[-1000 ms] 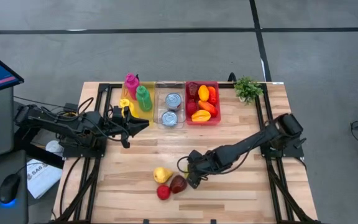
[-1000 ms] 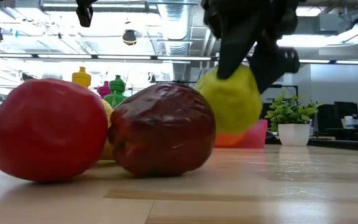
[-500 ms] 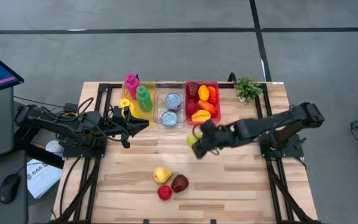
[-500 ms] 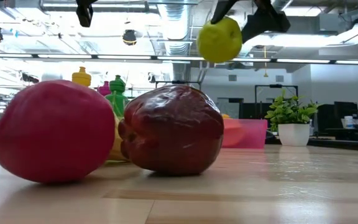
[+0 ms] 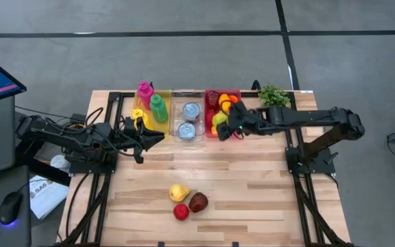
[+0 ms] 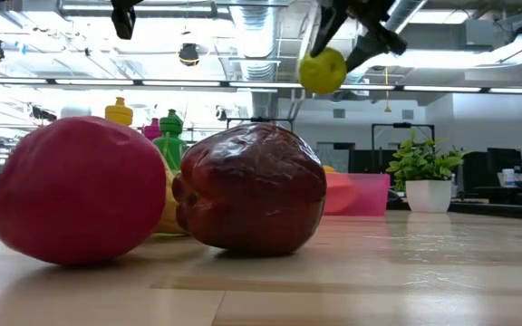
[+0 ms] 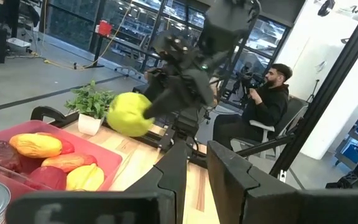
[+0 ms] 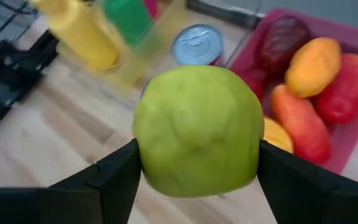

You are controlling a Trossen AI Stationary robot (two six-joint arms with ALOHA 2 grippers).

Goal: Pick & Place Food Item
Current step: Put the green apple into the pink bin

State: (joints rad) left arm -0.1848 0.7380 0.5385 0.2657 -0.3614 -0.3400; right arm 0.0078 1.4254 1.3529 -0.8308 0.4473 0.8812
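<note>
Now carrying: right pincer [image 5: 226, 125] clamped on green apple [image 5: 219, 119], upper centre, over red bin [image 5: 239, 96].
Next: lower, release.
Left pincer [image 5: 158, 136]: together, idle.

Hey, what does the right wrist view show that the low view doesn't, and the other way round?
Only the right wrist view: a tin can and the fruit lying inside the red bin. Only the low view: a red apple, a dark red apple and a potted plant on the table. Both: the green apple held by the right gripper, above the table.
</note>
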